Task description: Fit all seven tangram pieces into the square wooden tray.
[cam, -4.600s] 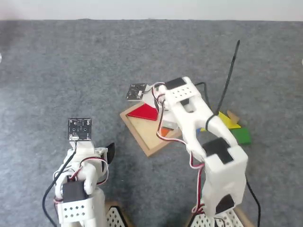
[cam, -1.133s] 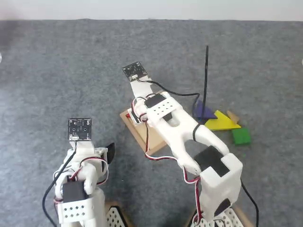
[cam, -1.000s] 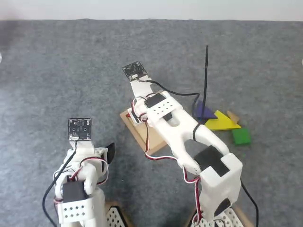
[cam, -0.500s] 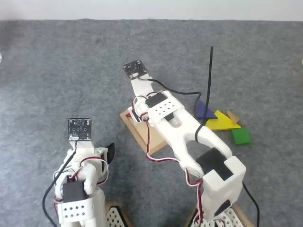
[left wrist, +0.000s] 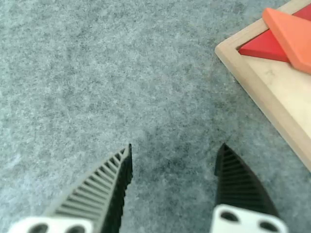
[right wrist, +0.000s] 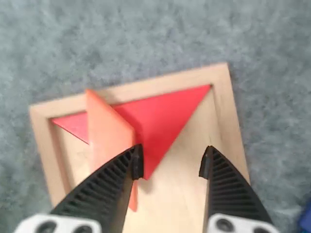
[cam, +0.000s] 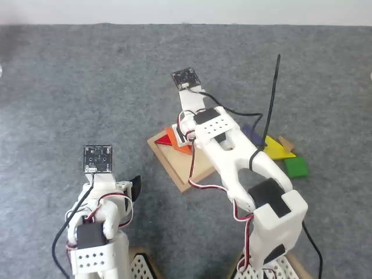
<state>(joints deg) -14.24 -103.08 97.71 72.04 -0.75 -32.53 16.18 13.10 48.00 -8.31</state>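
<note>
We see a grey felt tabletop (cam: 70, 75) with two arms and the square wooden tray (cam: 167, 161) between them.
We find the right gripper (right wrist: 171, 162) spread open above the tray, grasping nothing, one finger (right wrist: 127, 170) by the orange piece (right wrist: 107, 131), which partly overlaps the red triangle (right wrist: 165, 114) in the tray's corner. The left gripper (left wrist: 175, 160) hangs open and empty over bare felt near the tray. Beside the tray lie the yellow piece (cam: 279, 150), the green piece (cam: 296, 167) and the purple piece (cam: 254, 136).
</note>
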